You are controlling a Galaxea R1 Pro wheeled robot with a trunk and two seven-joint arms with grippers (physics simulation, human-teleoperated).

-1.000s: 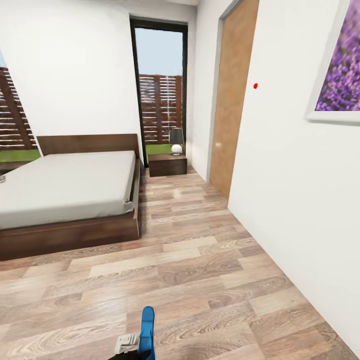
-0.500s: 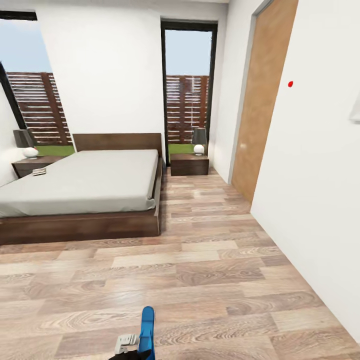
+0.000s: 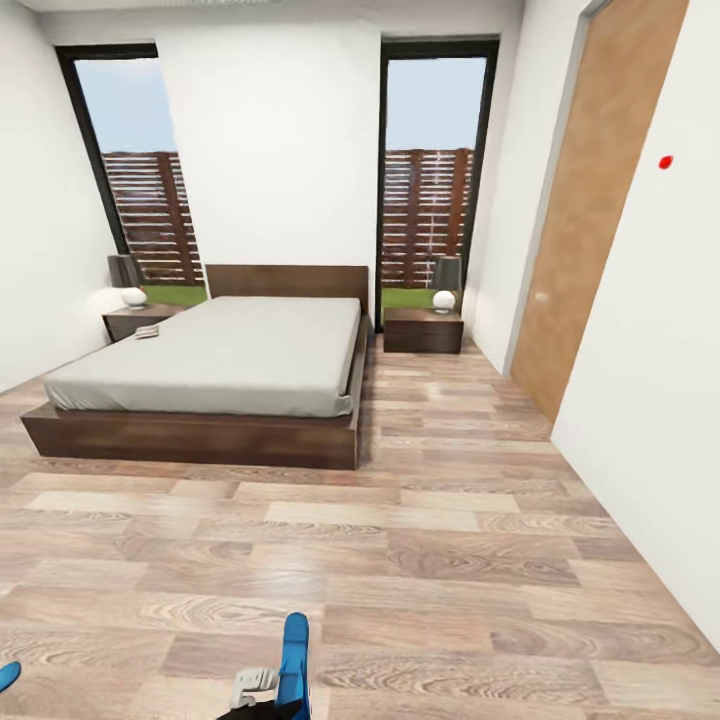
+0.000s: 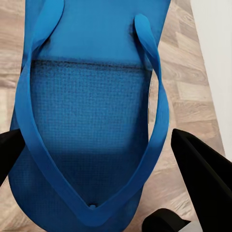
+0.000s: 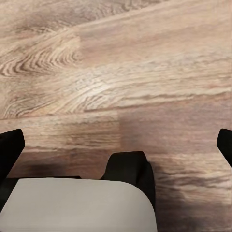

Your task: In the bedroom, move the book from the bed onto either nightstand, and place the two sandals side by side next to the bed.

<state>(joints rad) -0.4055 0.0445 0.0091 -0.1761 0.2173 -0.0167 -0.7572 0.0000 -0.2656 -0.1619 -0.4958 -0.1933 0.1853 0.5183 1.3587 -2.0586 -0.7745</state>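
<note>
The left gripper (image 4: pixel 96 159) pinches a blue sandal (image 4: pixel 92 121) between its fingers; the right gripper's (image 5: pixel 116 145) fingers are spread over bare floor (image 5: pixel 145 72). The book (image 3: pixel 148 331) lies on the bed beside the far nightstand (image 3: pixel 130 318).

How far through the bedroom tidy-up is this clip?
Not done yet: a small book-like item lies on the bed beside the far nightstand, though it is too small to identify for sure. In hand: a blue sandal sits between the left gripper fingers. Left: a blue edge at the frame's corner may be the second sandal; neither lies beside the bed yet.
</note>
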